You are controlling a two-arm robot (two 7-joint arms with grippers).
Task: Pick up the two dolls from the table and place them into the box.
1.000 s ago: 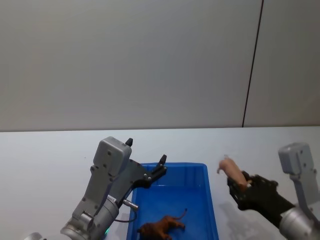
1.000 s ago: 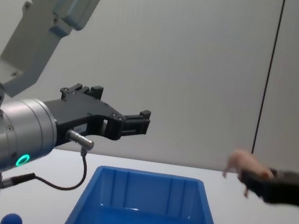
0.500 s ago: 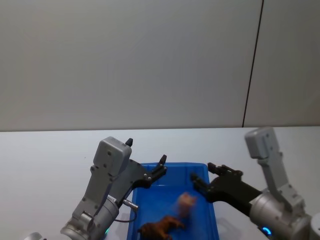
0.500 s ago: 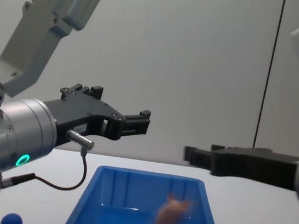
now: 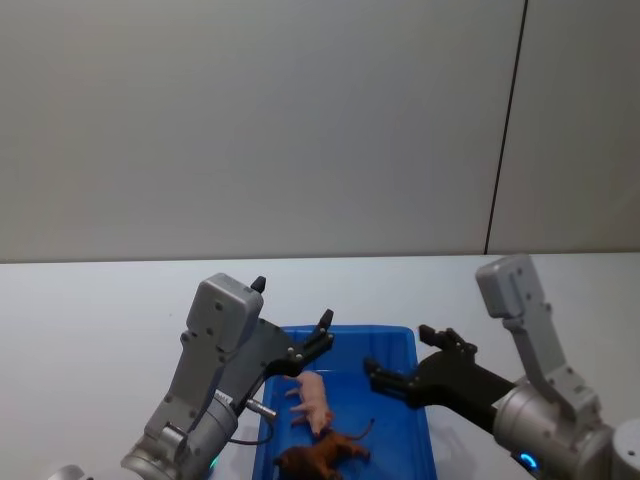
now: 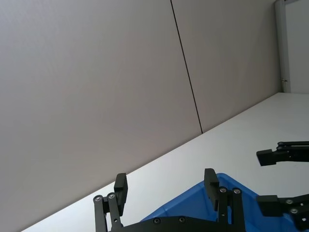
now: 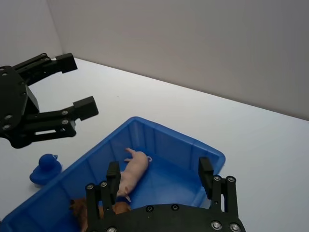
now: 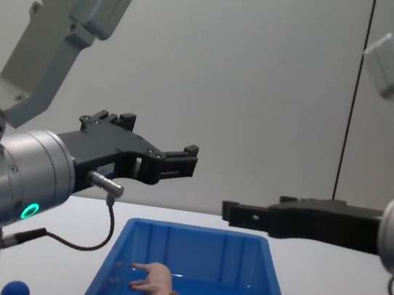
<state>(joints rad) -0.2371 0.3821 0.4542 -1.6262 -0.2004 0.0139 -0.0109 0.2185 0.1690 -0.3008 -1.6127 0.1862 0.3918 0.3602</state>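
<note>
1. My right pincer now stands wide and empty. A second ago it carried the pink doll out over the table, and half a second ago that doll was dropping.
2. The pink doll has landed. It lies on its side on the floor of the box, toward the far end, and nothing grips it.
3. The brown doll lies in the box too, just in front of the pink one at the near end (whether the two are touching I cannot make out). It has not shifted.
4. My right pincer hangs above the box's right side, over the rim and clear of both dolls. It has come inward from where it was holding the doll aloft.
5. My left pincer hovers above the box's far left corner, spread open with nothing in it, just where it was a second ago.
6. With both dolls inside, I judge the placing done. What remains is to draw both arms back without clipping the rim.
</note>
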